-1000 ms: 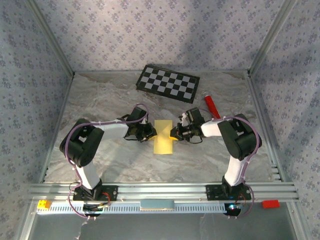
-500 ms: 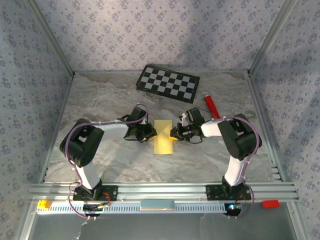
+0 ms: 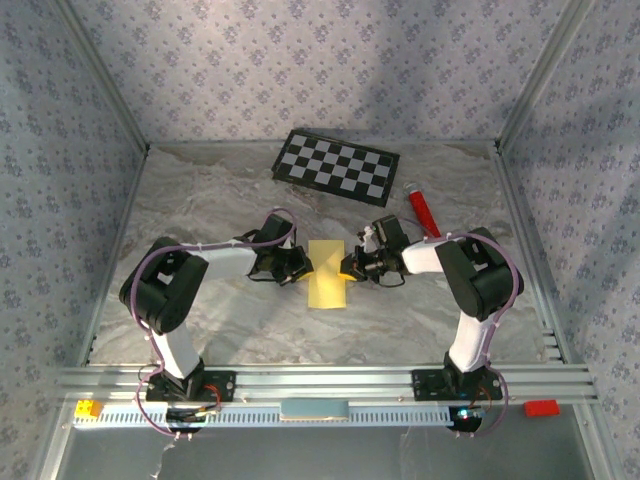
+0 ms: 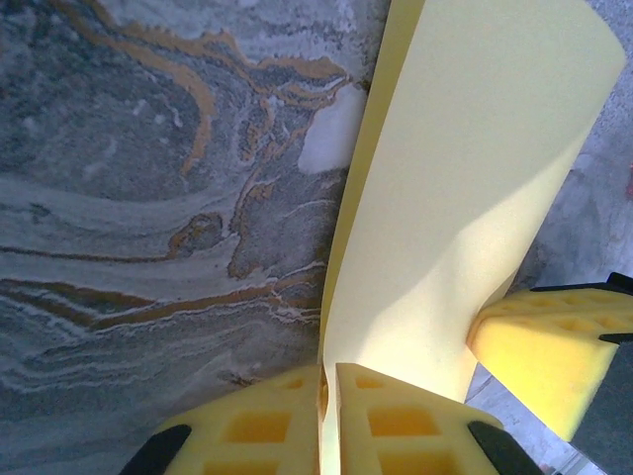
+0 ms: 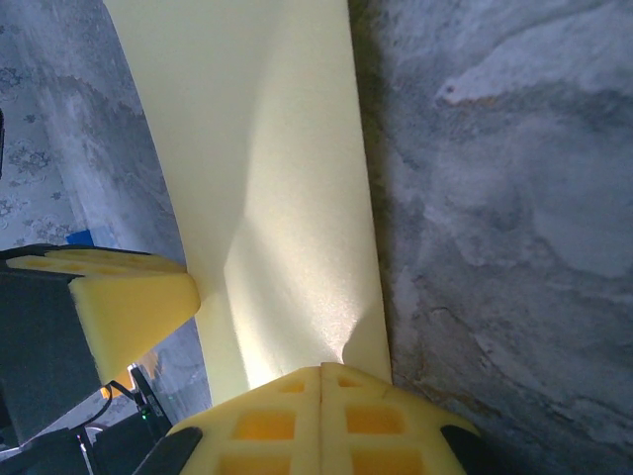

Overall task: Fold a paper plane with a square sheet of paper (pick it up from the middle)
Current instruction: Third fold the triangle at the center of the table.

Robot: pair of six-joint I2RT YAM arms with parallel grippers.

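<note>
The sheet of paper [image 3: 327, 273] is pale yellow and shows as a narrow rectangle at the table's middle, longer from back to front. My left gripper [image 3: 303, 265] is slightly open around its left edge and my right gripper [image 3: 347, 267] is shut on its right edge. In the left wrist view the paper [image 4: 465, 198] bows upward from my left gripper [image 4: 328, 381], whose yellow pads stand either side of its edge. The right gripper's pad [image 4: 539, 346] sits at the paper's right edge. In the right wrist view the paper [image 5: 277, 168] runs up from my right gripper [image 5: 321, 374], with a small crease at the pads.
A black-and-white checkerboard panel [image 3: 336, 166] lies at the back of the marbled table [image 3: 200, 200]. A red tube [image 3: 422, 208] lies behind the right arm. Patterned walls enclose three sides. Small yellow [image 3: 88, 408] and red [image 3: 541, 407] blocks sit on the front rail.
</note>
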